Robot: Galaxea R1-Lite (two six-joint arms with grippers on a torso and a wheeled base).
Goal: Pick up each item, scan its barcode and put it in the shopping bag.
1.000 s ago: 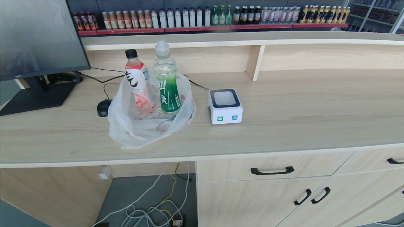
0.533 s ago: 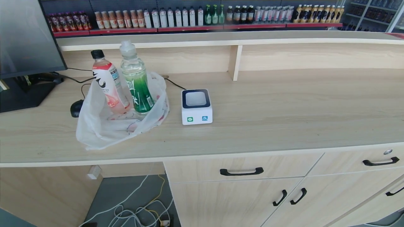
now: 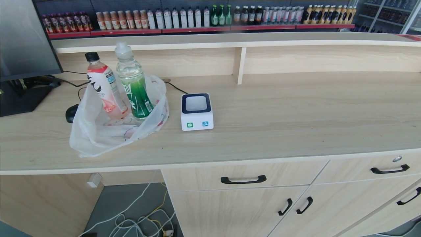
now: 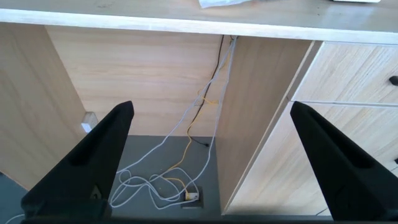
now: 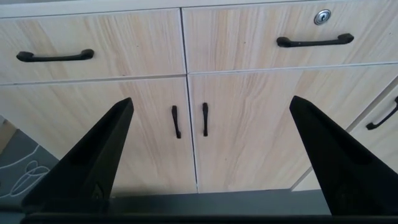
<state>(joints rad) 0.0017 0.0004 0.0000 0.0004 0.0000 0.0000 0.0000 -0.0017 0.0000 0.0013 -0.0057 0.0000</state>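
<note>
A white plastic shopping bag (image 3: 95,135) lies open on the left part of the wooden counter (image 3: 296,115). Two bottles stand upright inside it: a pink-labelled one with a black cap (image 3: 103,89) and a green-labelled one with a clear cap (image 3: 133,85). Just right of the bag sits the white barcode scanner box (image 3: 196,112) with its dark-framed window facing up. My left gripper (image 4: 211,109) hangs open in front of the counter edge, facing the knee space. The right gripper (image 5: 211,102) is open too, at about counter height in front of the cabinet doors. Nothing is between either pair of fingers.
A dark monitor (image 3: 23,39) and a black mouse (image 3: 71,113) sit at the counter's far left. Drawers with black handles (image 3: 243,179) lie under the counter, and loose cables (image 4: 168,186) on the floor. A shelf of bottles (image 3: 197,16) runs along the back.
The head camera has moved to the right, so the whole scene has slid left in view. The bag, bottles and scanner keep their places on the counter.
</note>
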